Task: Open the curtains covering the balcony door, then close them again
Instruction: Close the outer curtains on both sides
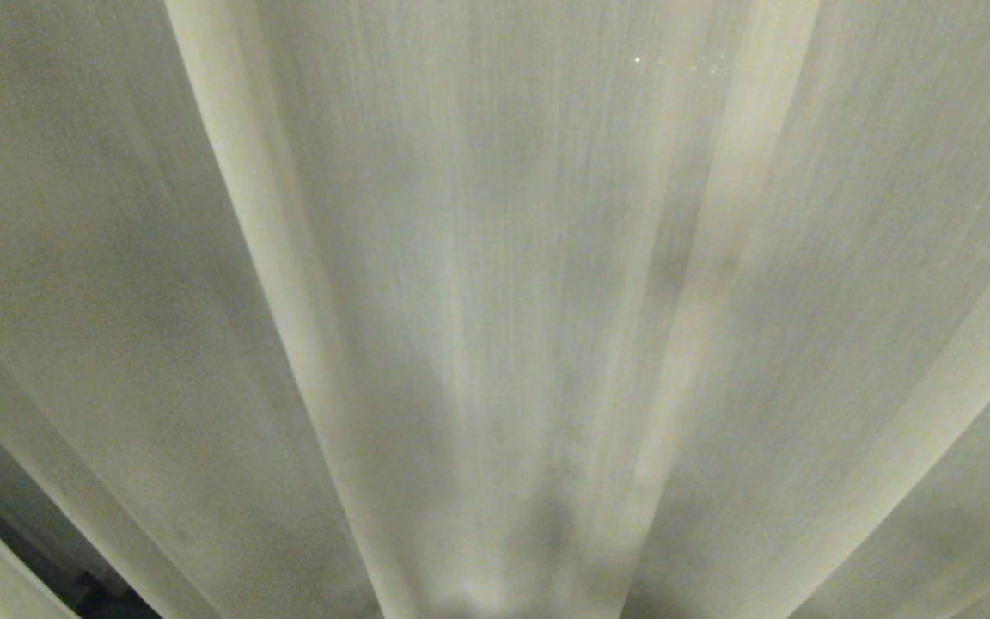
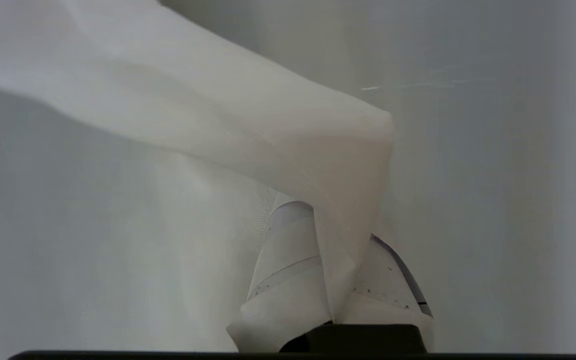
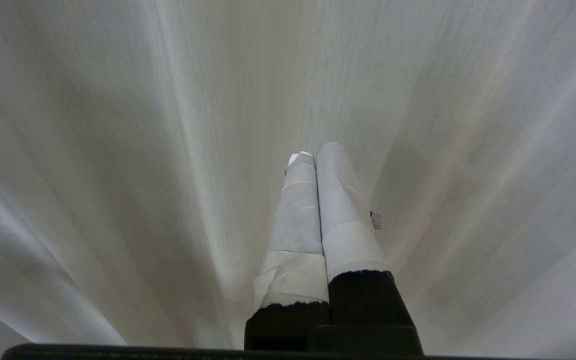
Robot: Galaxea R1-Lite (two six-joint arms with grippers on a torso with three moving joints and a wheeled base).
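The curtains [image 1: 495,284] fill nearly everything from the head view: cream woven fabric hanging in long pleats that fan outward, drawn fully across, with only a dark sliver showing at the lower left corner beside a hem. Neither arm shows in that view. The balcony door itself is hidden behind the cloth. In the left wrist view, a fold of the curtains [image 2: 248,125] is drawn across and gathered down into the left pincer [image 2: 332,280], whose two white-taped fingers [image 2: 288,270] are closed tight on the fabric, the cloth pinched between them and bunched above the tips. In the right wrist view, the right pincer [image 3: 313,155] points up at the hanging pleats of the curtains [image 3: 118,150], its taped fingers [image 3: 298,220] pressed flat together with nothing between them, standing apart from the cloth.
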